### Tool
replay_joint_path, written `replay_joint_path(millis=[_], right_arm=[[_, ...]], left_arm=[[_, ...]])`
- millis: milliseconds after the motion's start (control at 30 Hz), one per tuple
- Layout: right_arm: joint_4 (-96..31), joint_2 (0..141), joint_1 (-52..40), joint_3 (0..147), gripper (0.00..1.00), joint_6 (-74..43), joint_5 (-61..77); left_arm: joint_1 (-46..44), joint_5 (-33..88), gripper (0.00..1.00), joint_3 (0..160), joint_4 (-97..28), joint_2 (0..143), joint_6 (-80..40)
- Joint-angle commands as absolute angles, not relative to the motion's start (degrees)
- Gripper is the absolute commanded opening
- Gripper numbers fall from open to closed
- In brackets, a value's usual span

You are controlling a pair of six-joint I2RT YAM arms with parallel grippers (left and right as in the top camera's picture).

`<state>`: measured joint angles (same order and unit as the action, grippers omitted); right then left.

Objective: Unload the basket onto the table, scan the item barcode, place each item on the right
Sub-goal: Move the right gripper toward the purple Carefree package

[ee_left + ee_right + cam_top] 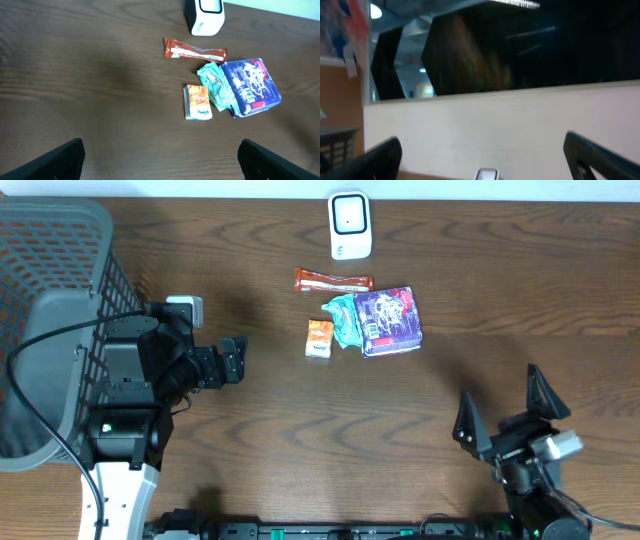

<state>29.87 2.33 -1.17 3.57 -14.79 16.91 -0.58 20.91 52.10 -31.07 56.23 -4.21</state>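
Overhead shows you both arms at the near side of the table (300, 450). The left gripper (235, 361) sits toward the left edge, jaws spread wide and empty. The right gripper (505, 412) is close to the near right corner, equally released, holding nothing.

The items lie beyond both, about midway between the left and right edges, well apart from either gripper. They are to the right of the left gripper and ahead of it. Nearest to you is a small orange box (319, 338), its long axis running near to far. Just beside it on the right is a crumpled teal packet (342, 319), touching a blue and purple pack (391, 321) with a red patch, lying flat and turned slightly askew. Behind these lies a brown bar (333, 281), its long axis along the far edge.

Farthest out, at the far edge, stands the white scanner (350, 225). A grey mesh basket (55, 290) fills the far left corner.
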Motion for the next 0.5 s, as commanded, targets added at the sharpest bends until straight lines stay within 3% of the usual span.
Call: replay_joint_path(millis=[0,467], right_arm=[[23.97,8.95,-0.73,11.16,0.99,-9.15,17.1],[-23.94,57.87,-1.3,55.35,0.99,-1.5,23.16]], left_arm=[[-0.38,21.34,0.97,51.83,-30.98,56.49,-3.44],[-0.38,21.34,0.97,51.83,-30.98,56.49,-3.44]])
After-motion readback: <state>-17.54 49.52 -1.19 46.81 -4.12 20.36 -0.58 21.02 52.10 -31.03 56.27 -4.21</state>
